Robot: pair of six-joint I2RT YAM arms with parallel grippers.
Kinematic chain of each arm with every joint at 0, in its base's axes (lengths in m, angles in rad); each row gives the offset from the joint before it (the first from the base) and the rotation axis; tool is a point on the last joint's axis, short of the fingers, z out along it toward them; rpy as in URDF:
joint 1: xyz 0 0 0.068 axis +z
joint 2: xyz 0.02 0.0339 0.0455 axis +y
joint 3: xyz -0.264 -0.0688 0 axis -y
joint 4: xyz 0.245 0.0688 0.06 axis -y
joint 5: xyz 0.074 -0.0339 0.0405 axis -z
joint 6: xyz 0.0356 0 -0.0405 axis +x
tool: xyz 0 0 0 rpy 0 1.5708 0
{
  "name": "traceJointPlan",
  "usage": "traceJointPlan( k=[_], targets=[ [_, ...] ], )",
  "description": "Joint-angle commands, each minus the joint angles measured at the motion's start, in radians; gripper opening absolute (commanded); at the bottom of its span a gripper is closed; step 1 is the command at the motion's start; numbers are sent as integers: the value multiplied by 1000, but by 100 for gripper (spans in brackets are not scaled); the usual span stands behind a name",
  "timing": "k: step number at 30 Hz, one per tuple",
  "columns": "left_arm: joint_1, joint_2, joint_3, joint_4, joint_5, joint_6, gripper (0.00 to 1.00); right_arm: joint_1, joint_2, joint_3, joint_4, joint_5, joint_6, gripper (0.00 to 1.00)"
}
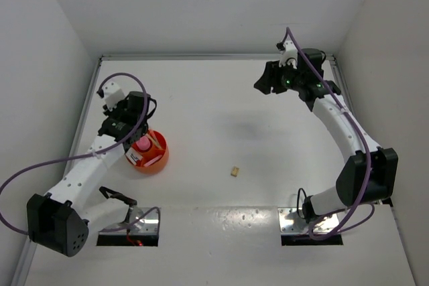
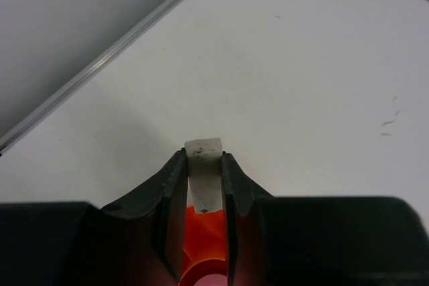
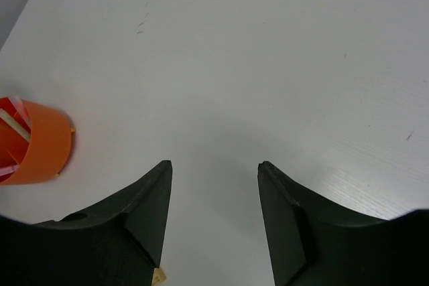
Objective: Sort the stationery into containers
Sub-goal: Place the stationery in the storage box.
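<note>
Hanging over the orange bowl [image 1: 163, 157] at the left, the left gripper [image 2: 204, 160] is seen clamped on a white eraser [image 2: 204, 177]. The right gripper [image 3: 214, 173], far right, is held with jaws apart. A yellow eraser [image 1: 234, 171] is seen on the table [image 1: 201, 98], near the centre.

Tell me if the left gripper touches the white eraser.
Touching. Left wrist view shows the white eraser pinched between fingers of the left gripper, no gap either side.
</note>
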Motion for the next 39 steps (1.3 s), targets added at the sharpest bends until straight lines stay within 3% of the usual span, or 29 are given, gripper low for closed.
traceJointPlan(
  k=[1, 7, 24, 28, 29, 31, 35, 39],
  targets=[
    [52, 6, -10, 131, 103, 56, 0, -14, -20, -5, 43, -19, 7, 55],
    [94, 37, -85, 178, 233, 74, 0, -14, -10, -5, 43, -19, 7, 55],
    [84, -27, -211, 187, 313, -15, 0, -14, 17, 4, 43, -10, 16, 55],
    [84, -37, -211, 178, 313, -33, 18, -14, 17, 4, 43, -10, 16, 55],
    [84, -37, -211, 168, 313, -33, 30, -14, 17, 4, 43, -10, 16, 55],
    [84, -37, -211, 158, 313, -42, 40, -14, 17, 4, 34, -10, 16, 55],
    [94, -37, -179, 133, 304, -52, 46, -14, 17, 4, 34, -10, 16, 55],
    [103, -46, -159, 112, 284, -52, 47, -23, 17, 4, 34, -10, 25, 55]
  ],
)
